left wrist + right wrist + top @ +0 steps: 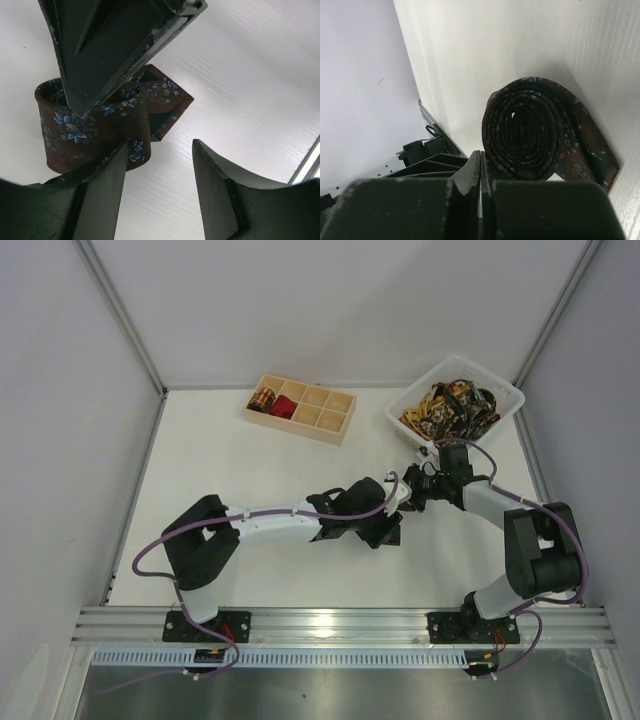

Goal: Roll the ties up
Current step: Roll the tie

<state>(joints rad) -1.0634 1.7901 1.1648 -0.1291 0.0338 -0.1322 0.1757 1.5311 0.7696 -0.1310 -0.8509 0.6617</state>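
Two black-and-white robot arms meet over the middle of a white table (250, 480). From above, the left hand (385, 528) and the right hand (415, 495) sit almost tip to tip. In that view they hide what lies beneath them.

The wrist cameras show it: one dark brown fabric necktie (530, 130) printed with small blue flowers, wound into a tight coil on the table. Its spiral end faces the right wrist camera, and its pointed tail lies flat just beside the coil.

The right hand is closed, fingers pressed together, with their tips right against the coil's near rim. Whether they pinch a layer of fabric is hard to make out. The left hand is open, its two dark fingers spread with bare table between them. The coil sits just beyond one fingertip, which covers part of its lower edge. The right hand's dark body cuts off the coil's top in this view.

Well beyond the left hand, a pale wooden compartment tray (296, 432) holds two small coils side by side at one end: one gold-and-black patterned coil (263, 398) and one red coil (286, 407). Just beyond the right hand, a white plastic basket (515, 397) holds a loose heap of gold-and-black patterned ties (450, 408). They are too tangled to count.
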